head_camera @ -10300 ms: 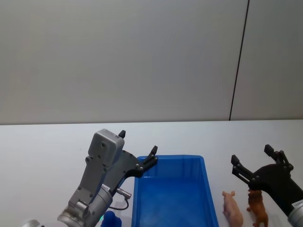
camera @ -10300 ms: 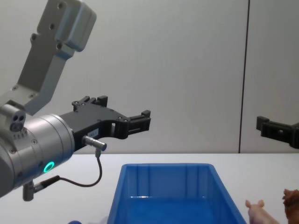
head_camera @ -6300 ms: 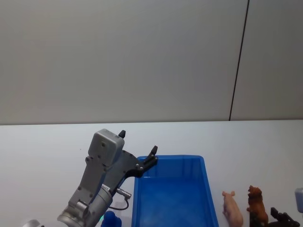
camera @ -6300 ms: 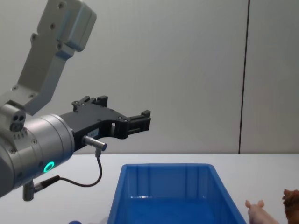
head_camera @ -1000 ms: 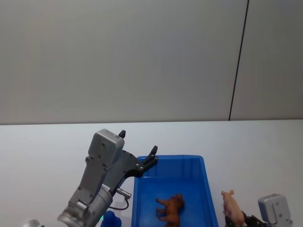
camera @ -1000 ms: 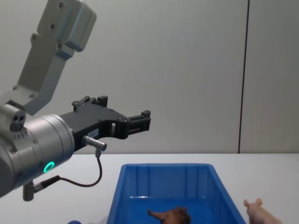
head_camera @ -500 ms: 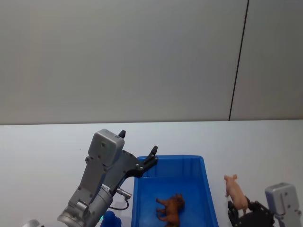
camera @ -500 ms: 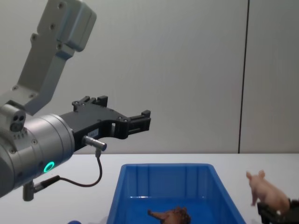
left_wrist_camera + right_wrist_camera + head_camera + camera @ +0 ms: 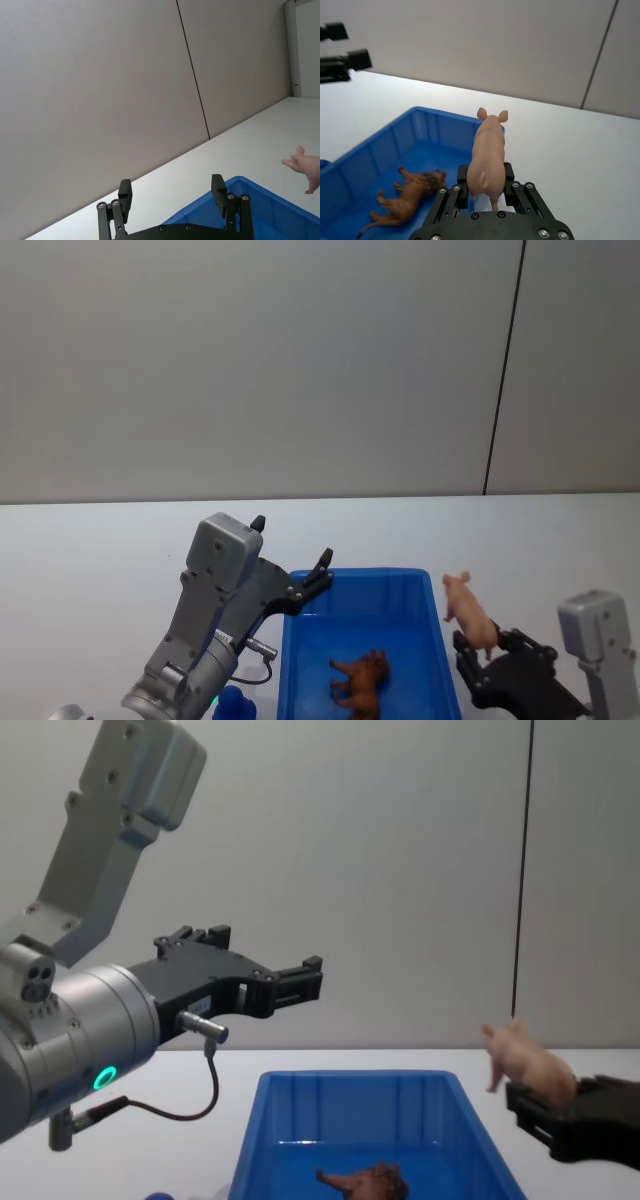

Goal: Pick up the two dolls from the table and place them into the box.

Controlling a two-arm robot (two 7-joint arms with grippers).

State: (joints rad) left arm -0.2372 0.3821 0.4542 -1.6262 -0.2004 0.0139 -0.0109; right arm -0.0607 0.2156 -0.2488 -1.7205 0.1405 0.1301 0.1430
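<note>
The pale pink pig doll [image 9: 470, 615] hangs in the air, my right gripper [image 9: 488, 645] shut on its rear half. It is above the right rim of the blue box [image 9: 360, 575], snout pointing away from me. In the right wrist view the pig [image 9: 487, 152] stands upright between the fingers [image 9: 462, 176]. The brown doll [image 9: 362, 680] lies on its side on the box floor, also seen from the wrist [image 9: 410, 197]. My left gripper [image 9: 292, 542] stays open and empty by the box's far left corner.
The white table [image 9: 100, 550] stretches wide to the left and right of the box. A small blue object [image 9: 235, 705] sits by the left arm's base. A plain grey wall with a dark vertical seam [image 9: 505, 370] stands behind.
The brown doll went from the table into the box. My right gripper took the pig, lifted it, and carried it left toward the box's right rim. The left arm has not moved.
</note>
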